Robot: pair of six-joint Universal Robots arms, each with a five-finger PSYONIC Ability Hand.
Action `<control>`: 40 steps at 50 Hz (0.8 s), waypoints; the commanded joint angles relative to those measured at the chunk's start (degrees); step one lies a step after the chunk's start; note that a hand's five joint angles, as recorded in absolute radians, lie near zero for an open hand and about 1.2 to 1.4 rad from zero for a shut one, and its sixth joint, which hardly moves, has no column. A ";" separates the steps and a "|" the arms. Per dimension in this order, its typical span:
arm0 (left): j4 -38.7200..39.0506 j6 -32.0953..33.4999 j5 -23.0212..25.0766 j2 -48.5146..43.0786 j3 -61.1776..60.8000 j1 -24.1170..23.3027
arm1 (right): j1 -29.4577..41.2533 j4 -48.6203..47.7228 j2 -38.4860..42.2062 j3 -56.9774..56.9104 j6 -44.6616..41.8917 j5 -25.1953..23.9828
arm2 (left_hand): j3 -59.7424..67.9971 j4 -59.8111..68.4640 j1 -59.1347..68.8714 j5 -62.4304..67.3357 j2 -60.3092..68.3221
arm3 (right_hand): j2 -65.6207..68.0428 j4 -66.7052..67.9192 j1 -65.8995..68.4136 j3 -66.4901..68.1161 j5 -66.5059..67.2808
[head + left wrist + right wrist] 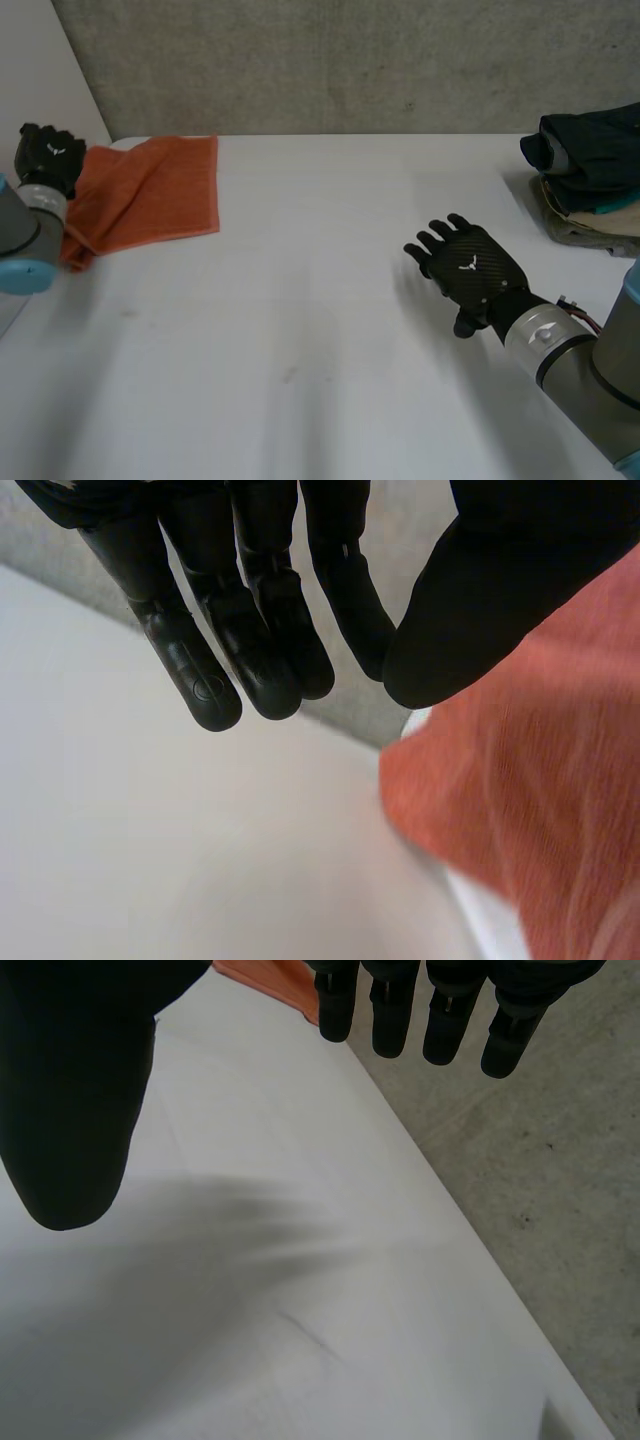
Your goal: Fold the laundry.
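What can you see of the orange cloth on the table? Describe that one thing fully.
The orange cloth looks like soft fabric in one plain colour. It lies mostly flat at the far left corner of the white table, with straight far and right edges, while its near left end bunches up beside the left arm. The left hand, fingers curled, is at its left edge; whether it touches the cloth cannot be told.

A white table (320,330) spreads below — a grey speckled wall (350,60) stands at 12 o'clock, a plain white wall (40,70) at 10.
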 commanded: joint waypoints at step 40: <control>-8.54 -2.32 -3.37 -6.08 2.87 1.40 | -1.26 -0.06 -0.03 -0.17 0.07 0.17 | 11.89 11.45 14.08 13.93 11.69 | -1.70 -1.99 -2.93 -1.76 -2.66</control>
